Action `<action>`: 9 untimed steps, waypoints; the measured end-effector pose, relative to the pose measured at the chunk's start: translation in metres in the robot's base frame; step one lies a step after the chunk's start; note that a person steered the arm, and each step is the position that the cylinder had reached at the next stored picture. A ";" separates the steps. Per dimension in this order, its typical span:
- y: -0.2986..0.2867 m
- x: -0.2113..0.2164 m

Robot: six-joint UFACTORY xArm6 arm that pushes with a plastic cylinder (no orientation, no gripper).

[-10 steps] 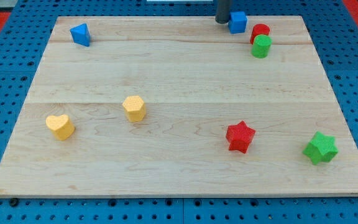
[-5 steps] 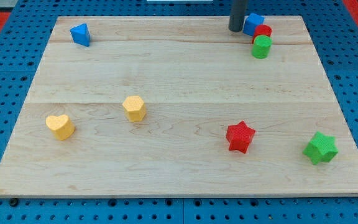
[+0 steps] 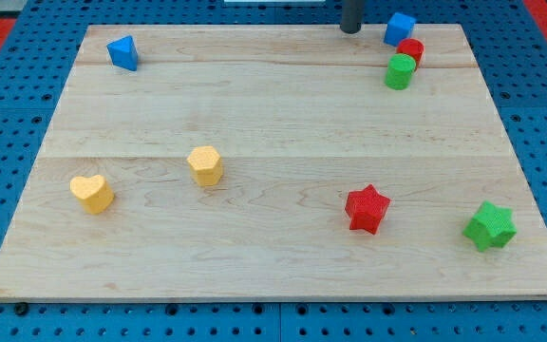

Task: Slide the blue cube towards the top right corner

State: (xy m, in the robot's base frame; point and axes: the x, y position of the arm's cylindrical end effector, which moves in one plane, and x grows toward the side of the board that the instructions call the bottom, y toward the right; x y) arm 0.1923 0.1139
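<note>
Camera view shows eight blocks on the wooden board [image 3: 273, 114], counted by colour: two blue, two red, two green, two yellow. With the board's middle as the clock's centre, the blue cube [image 3: 399, 28] sits at about one o'clock, close to the board's top edge and short of its top right corner. Directly at the cube's five o'clock, and touching it or nearly so, is the red cylinder [image 3: 409, 50], and the green cylinder [image 3: 400, 71] presses against that one from its seven o'clock side, so the three form a tight cluster.

The second blue piece, a blue triangular block [image 3: 122, 52], lies alone at about ten o'clock near the top left corner. A yellow hexagonal block [image 3: 204, 164] is at roughly eight o'clock from centre, with the yellow heart [image 3: 92, 192] farther out at its own eight o'clock. The red star [image 3: 367, 208] lies at about four o'clock, and the green star [image 3: 489, 225] is beyond it toward the bottom right corner.

My tip [image 3: 350, 30] rests at the board's top edge, at the blue cube's nine o'clock, apart from it with bare wood between them. The rod ends plainly, with nothing that opens or closes and nothing held.

No box, tray or bowl appears, and no writing can be read anywhere.
</note>
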 end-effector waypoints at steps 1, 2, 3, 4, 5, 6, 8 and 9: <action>0.004 -0.001; 0.027 0.000; 0.045 0.001; 0.063 0.001; 0.063 0.010; 0.065 0.023; 0.060 0.036; 0.037 0.038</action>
State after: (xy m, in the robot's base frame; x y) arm 0.2306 0.1505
